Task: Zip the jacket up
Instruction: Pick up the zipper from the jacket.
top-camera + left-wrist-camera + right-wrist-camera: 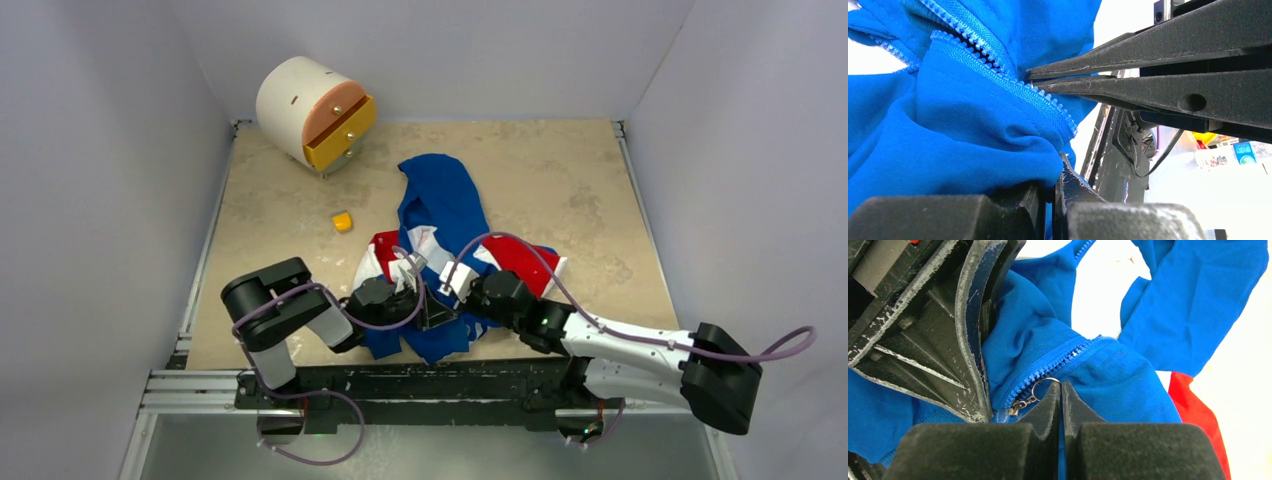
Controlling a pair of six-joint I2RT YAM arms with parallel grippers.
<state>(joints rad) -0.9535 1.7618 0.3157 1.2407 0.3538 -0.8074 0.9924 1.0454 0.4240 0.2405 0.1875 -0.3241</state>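
The blue jacket (440,205) with red and white panels lies crumpled in the middle of the table, its lower end at the near edge. My left gripper (412,302) is shut on a fold of blue fabric beside the zipper; in the left wrist view its jaws (1054,187) pinch the cloth (958,130). My right gripper (452,285) is shut on the metal ring pull (1040,386) of the zipper (1058,362); its jaws (1061,390) meet at the ring. The zipper teeth (973,47) are parted above that point.
A white round drawer unit (315,115) with a yellow drawer stands at the back left. A small yellow block (343,221) lies left of the jacket. White walls enclose the table (580,180). The two grippers are close together; the left one shows in the right wrist view (938,330).
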